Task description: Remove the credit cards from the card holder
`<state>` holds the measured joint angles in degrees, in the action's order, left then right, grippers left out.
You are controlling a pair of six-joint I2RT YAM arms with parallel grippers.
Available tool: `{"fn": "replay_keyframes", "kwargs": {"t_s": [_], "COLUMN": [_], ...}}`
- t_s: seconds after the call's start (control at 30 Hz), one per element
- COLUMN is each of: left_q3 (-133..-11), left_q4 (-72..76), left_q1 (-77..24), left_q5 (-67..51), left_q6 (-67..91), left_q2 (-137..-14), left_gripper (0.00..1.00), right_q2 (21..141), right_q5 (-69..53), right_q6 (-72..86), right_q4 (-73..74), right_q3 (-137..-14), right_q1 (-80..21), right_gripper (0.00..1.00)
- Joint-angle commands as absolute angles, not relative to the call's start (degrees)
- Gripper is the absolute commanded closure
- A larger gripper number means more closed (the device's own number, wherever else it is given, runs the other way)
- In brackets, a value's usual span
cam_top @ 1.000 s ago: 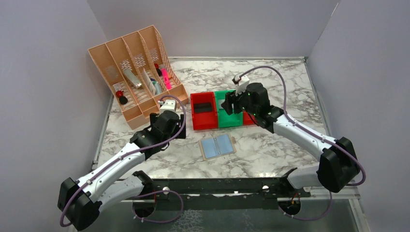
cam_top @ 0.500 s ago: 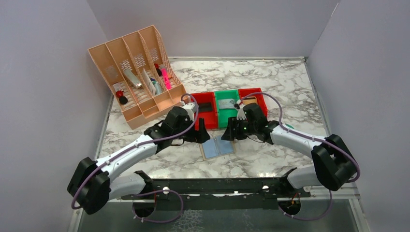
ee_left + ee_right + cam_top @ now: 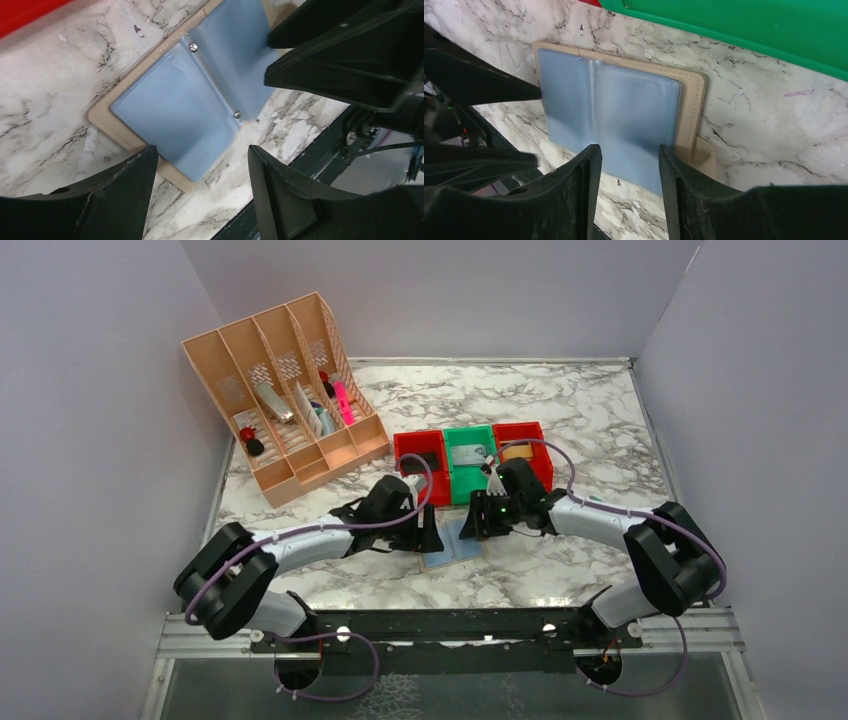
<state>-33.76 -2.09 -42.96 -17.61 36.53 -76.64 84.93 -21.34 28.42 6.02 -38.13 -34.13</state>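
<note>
The card holder point(image 3: 452, 544) lies open and flat on the marble table, tan rim outside, pale blue panels inside. It fills the left wrist view point(image 3: 185, 105) and the right wrist view point(image 3: 614, 115). My left gripper point(image 3: 428, 536) is open, low over the holder's left panel, jaws astride its near corner point(image 3: 200, 175). My right gripper point(image 3: 470, 527) is open, low over the right panel, jaws astride its near edge point(image 3: 629, 165). No card shows outside the holder's sleeves.
A red bin point(image 3: 403, 450), a green bin point(image 3: 470, 436) and another red bin point(image 3: 520, 430) stand just behind the holder; the bins hold small flat items. A peach desk organiser point(image 3: 280, 390) with assorted small items stands at the back left. The table's near rail point(image 3: 440, 625) is close.
Both arms have come down and inward from near the bins to the card holder. The right gripper left the green bin. Both grippers now sit low over the holder's panels.
</note>
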Motion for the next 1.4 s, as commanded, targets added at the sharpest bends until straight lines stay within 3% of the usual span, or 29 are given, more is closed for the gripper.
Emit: {"fn": "replay_keyframes", "kwargs": {"t_s": [0.0,0.27,0.63,0.97,1.37], "left_q3": [-33.2,-32.2,-32.6,-35.7,-37.7], "left_q4": [4.5,5.4,1.4,3.2,7.0], "left_q1": [-45.3,-46.5,-46.5,-46.6,-47.4], "left_q5": [-18.3,-14.1,-10.5,-13.2,-15.6], "left_q6": [38.3,40.3,38.4,38.1,38.9], "left_q2": [-83.0,-87.1,-84.5,-86.2,-87.4], "left_gripper": [0.33,0.43,0.46,0.47,0.47], "right_q2": [87.5,86.0,78.7,83.8,84.9], "right_q5": [-23.5,-22.6,-3.6,-18.1,-21.0], "right_q6": [29.5,30.5,26.8,29.4,29.3], "right_q4": [5.3,5.1,15.6,6.4,5.2], "right_q3": [-36.5,-35.9,-41.6,-35.9,-34.9], "right_q1": [-34.3,-34.3,-34.3,-34.4,-34.4], "right_gripper": [0.49,0.5,0.44,0.52,0.59]}}
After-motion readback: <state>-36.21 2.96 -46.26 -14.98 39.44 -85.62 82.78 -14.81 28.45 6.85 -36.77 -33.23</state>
